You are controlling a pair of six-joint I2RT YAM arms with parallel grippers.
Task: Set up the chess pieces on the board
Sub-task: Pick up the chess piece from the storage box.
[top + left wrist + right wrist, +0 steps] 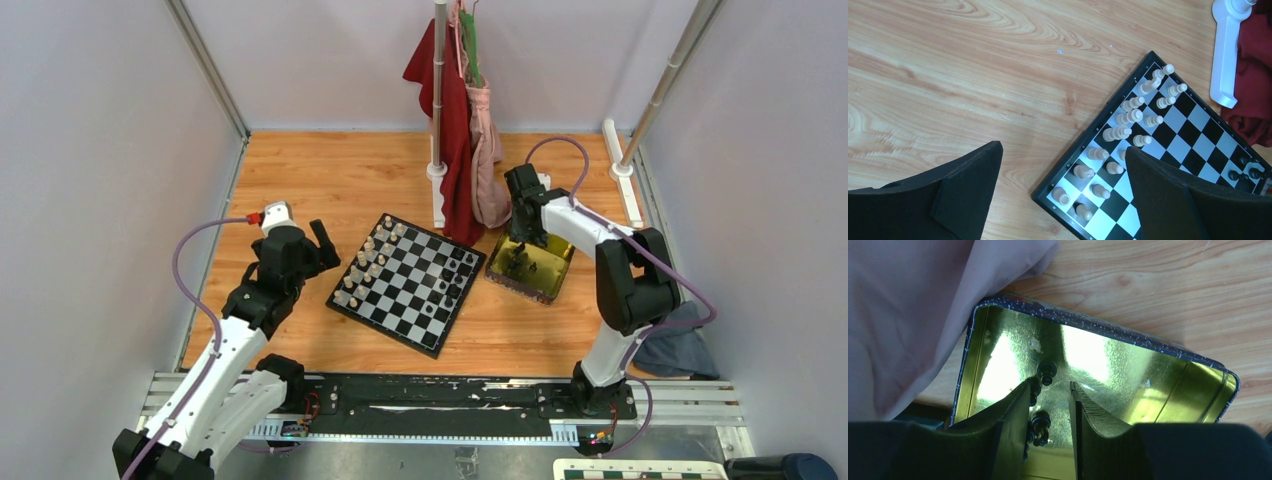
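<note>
Since those tiny black chess pieces [1047, 372] in the shiny gold tin tray [1098, 327] look light, hard and slippery, I'd pinch one mid-body. Right hand [1050, 386] sits inside, slightly parted, gripping nothing; tin walls crowd it. Left hand [1062, 150] hovers spread wide beside the black-and-white chequered board [1175, 117].

- Light-brown wood-grain tabletop [330, 170].
- Shiny gold rectangular tin tray [553, 262] with a dark speckled outer rim, on the tabletop right of centre.
- Cream-white chess figures [1128, 117], upright, in two rows.
- Upright metal pole [439, 80] on a white base [437, 185], at the far centre.
- Dark red cloth [455, 130] and pale pink cloth [487, 170], both hanging from the pole, the pink hem just beside the tray.
- Crumpled grey-blue cloth [680, 352], near right.
</note>
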